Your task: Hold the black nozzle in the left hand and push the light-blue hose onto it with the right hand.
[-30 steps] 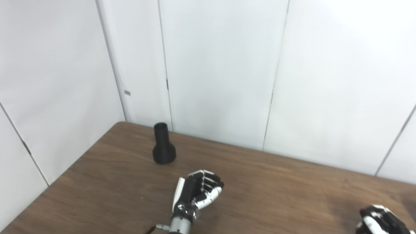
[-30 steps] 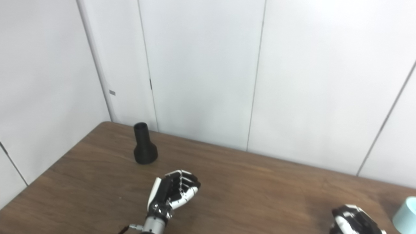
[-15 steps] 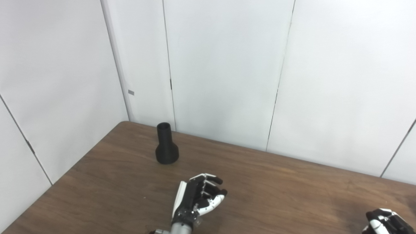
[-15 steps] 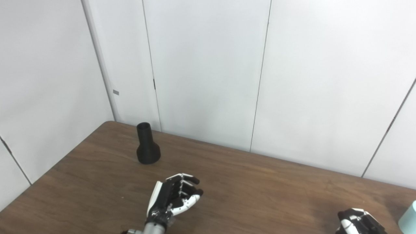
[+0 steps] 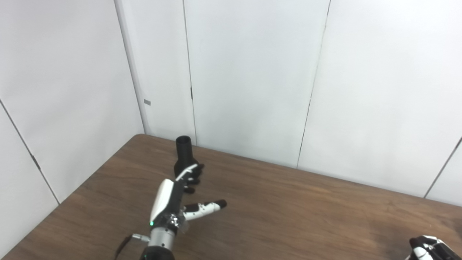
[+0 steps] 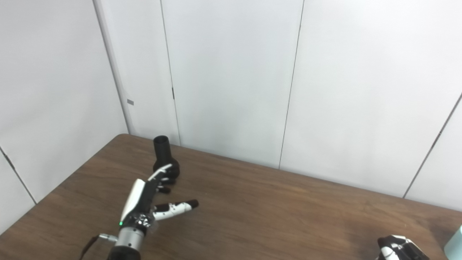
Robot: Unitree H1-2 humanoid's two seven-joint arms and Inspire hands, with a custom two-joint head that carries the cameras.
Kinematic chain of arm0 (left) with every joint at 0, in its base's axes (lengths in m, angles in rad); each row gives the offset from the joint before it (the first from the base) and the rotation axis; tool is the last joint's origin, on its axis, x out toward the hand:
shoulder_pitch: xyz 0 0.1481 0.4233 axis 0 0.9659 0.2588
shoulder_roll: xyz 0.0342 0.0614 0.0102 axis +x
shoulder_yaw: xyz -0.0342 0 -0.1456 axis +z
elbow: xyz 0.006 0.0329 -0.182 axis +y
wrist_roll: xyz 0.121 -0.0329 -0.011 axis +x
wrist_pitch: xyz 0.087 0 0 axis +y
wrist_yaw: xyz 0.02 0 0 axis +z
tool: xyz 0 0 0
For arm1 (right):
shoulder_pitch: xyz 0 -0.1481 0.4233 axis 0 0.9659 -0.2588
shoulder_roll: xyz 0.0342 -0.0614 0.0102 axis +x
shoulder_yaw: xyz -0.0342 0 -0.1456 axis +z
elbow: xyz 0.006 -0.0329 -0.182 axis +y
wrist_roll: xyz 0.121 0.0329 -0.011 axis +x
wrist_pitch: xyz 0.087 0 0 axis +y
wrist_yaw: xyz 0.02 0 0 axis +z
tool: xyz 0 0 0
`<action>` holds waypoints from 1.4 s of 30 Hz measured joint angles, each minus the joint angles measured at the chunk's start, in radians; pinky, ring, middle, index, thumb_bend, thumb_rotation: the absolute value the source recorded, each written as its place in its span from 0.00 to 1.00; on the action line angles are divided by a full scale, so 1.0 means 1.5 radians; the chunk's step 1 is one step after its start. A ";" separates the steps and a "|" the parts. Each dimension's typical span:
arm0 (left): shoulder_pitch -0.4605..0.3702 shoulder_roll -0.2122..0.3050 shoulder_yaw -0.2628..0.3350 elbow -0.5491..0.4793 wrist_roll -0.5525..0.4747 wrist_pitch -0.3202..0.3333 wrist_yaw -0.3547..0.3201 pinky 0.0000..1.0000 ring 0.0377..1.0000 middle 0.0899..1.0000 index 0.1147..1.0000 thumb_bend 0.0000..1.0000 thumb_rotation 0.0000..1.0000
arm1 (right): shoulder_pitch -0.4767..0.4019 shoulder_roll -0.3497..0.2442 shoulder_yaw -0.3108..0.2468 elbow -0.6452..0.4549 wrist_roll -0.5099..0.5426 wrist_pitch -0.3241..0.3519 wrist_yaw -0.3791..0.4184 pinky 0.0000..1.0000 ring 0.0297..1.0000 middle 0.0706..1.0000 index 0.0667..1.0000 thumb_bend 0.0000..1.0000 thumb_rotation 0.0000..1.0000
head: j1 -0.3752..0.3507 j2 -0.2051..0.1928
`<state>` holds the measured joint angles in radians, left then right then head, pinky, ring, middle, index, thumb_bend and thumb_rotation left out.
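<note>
Early reach | left hand (image 5: 173, 196) spread, empty, near upright matte-black flared nozzle (image 5: 183, 150) (ungrasped) | right hand (image 6: 399, 251) cropped, state unclear | pale-blue hose (image 6: 455, 242) untouched at edge

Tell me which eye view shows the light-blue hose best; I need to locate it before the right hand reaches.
The right eye view: a sliver of the light-blue hose shows at the right edge, beyond the right hand. The left eye view shows none of the hose; its frame ends near that hand.
</note>
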<state>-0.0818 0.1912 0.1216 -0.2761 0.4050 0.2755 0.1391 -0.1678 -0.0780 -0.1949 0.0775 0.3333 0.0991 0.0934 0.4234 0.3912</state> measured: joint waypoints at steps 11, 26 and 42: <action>-0.016 0.060 0.065 0.002 0.000 0.055 0.001 0.63 0.78 0.87 0.90 0.91 0.30 | 0.003 -0.001 0.006 -0.009 -0.006 0.009 -0.008 0.18 0.20 0.24 0.40 0.22 0.23 | -0.001 0.002; -0.049 0.106 0.081 0.083 -0.012 0.050 -0.003 0.62 0.77 0.87 0.89 0.90 0.37 | 0.027 -0.022 0.042 -0.022 -0.019 -0.015 0.029 0.44 0.61 0.65 0.71 0.33 0.76 | 0.000 0.009; -0.124 0.185 0.016 0.201 -0.020 0.072 -0.074 0.66 0.83 0.90 0.97 0.97 0.39 | 0.044 -0.032 0.060 -0.052 -0.013 -0.008 0.065 0.94 0.93 0.91 0.87 0.32 0.83 | -0.004 0.030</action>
<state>-0.2673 0.4688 0.1456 0.0254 0.3743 0.3840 0.0280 -0.1017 -0.1262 -0.1050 0.0001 0.3138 0.0868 0.1907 0.4172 0.4356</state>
